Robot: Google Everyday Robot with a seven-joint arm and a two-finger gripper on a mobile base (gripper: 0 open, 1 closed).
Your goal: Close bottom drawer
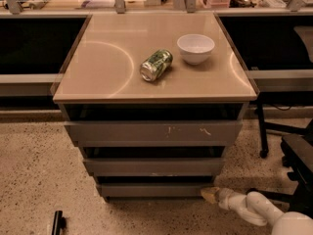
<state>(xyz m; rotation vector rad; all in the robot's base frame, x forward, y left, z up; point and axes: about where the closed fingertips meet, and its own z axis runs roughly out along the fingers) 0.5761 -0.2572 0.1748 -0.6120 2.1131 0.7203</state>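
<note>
The bottom drawer [156, 189] is the lowest and narrowest grey front of the cabinet, with a dark gap above it. The middle drawer [154, 167] and the scratched top drawer [154, 132] sit above it. My gripper [210, 195] reaches in from the lower right on a white arm [254, 209]. Its pale tip is at the right end of the bottom drawer's front, touching or nearly touching it.
A green can [156, 65] lies on its side and a white bowl [195, 48] stands on the beige cabinet top [98, 72]. A black office chair [293, 160] stands at the right. A small dark object [57, 223] lies on the speckled floor at lower left.
</note>
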